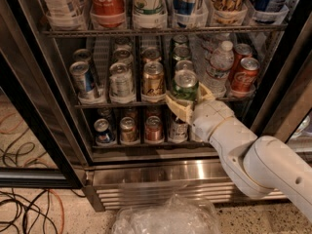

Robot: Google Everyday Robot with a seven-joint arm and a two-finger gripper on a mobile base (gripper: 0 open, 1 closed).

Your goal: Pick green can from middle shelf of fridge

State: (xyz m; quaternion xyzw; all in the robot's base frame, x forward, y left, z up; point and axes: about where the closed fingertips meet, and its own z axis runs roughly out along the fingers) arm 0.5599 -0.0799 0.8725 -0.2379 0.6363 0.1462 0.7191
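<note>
The green can, with a silver top, stands at the front of its lane on the middle shelf of the fridge. My gripper reaches in from the lower right on a white arm. Its cream fingers sit on either side of the can's lower body and are shut on it. More cans line up behind the green can in the same lane.
A gold-tan can stands just left of the green can, and a water bottle and red cans just right. Tall cans fill the top rack. Small cans sit below. A plastic bag and cables lie on the floor.
</note>
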